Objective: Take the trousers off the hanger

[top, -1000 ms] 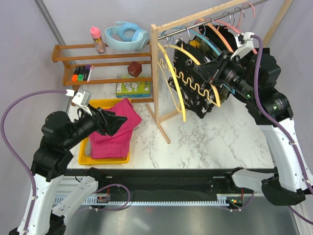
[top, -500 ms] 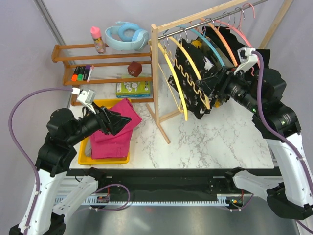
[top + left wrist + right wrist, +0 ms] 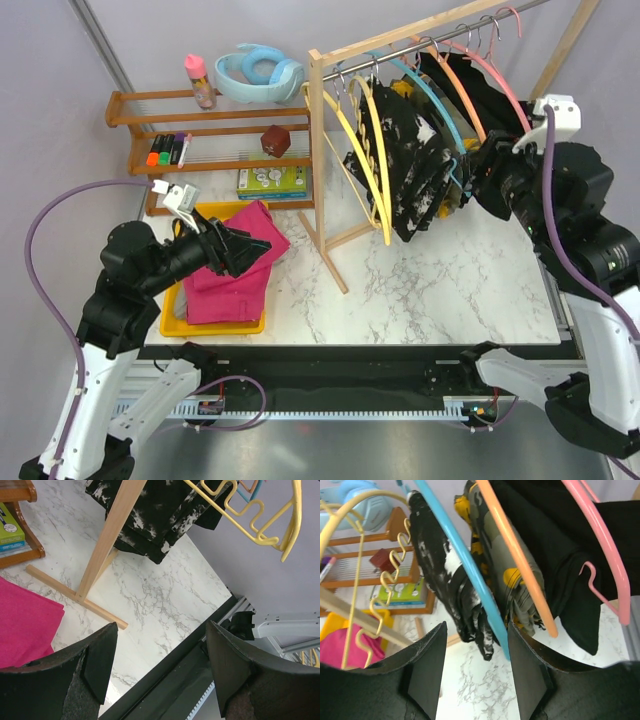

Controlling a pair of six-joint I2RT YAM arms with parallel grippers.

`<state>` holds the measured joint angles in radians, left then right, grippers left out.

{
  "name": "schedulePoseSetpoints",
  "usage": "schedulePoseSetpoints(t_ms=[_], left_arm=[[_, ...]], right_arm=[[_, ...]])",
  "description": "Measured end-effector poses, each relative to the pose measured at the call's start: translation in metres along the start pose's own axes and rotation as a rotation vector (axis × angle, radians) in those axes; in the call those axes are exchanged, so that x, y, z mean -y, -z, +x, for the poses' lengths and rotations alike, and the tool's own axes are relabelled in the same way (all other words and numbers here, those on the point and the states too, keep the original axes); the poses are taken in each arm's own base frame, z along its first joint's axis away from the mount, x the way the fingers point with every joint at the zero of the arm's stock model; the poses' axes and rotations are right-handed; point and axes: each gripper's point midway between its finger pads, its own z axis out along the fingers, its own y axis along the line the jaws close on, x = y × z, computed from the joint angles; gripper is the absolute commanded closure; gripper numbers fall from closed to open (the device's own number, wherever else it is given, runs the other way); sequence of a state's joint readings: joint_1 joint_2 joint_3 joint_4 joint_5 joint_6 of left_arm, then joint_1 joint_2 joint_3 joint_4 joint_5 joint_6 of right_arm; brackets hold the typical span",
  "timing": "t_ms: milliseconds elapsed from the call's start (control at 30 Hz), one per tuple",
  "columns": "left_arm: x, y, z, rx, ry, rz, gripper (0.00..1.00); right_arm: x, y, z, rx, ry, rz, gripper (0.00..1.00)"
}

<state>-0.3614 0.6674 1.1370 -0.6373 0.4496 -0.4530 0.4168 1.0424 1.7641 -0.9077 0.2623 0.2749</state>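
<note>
Black trousers with white speckles (image 3: 415, 190) hang on a blue hanger (image 3: 465, 565) on the rail. Beside them are camouflage trousers (image 3: 487, 540) on an orange hanger (image 3: 520, 560) and plain black trousers (image 3: 555, 555) on a pink hanger (image 3: 600, 545). My right gripper (image 3: 462, 192) (image 3: 476, 630) is open just right of the speckled pair, with nothing between its fingers. Magenta trousers (image 3: 235, 275) lie in a yellow tray (image 3: 170, 322). My left gripper (image 3: 262, 250) (image 3: 161, 625) hovers open and holds nothing above them.
Bare yellow hangers (image 3: 370, 170) hang at the left end of the wooden rack (image 3: 325, 150), whose foot (image 3: 75, 595) crosses the marble table. A wooden shelf (image 3: 200, 130) at the back left holds markers, a pink bottle, a red cube and a green box.
My right gripper has opened and drawn back to the right, away from the speckled trousers. One yellow hanger has swung left towards the other yellow one. The left arm has barely moved.
</note>
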Motion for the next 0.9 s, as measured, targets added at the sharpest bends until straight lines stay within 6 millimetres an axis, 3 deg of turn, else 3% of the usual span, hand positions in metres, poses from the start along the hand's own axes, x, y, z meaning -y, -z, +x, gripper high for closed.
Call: schedulePoseSetpoints(t_ms=[133,400,700,900], left_arm=[[0.000,0.001,0.001,0.003,-0.002,0.004,0.22],[0.000,0.000,0.003,0.000,0.002,0.006,0.22],[0.000,0.000,0.003,0.000,0.002,0.007,0.22],[0.000,0.000,0.003,0.000,0.002,0.007,0.22]], right_arm=[[0.003,-0.024,0.001,-0.027,0.046,0.053,0.41],[0.007,-0.073,0.021,-0.121,0.125,0.091,0.43],[-0.004,-0.079,0.010,-0.080,0.115,0.011,0.52],[-0.021,-0.081,0.018,-0.072,0.111,-0.094,0.55]])
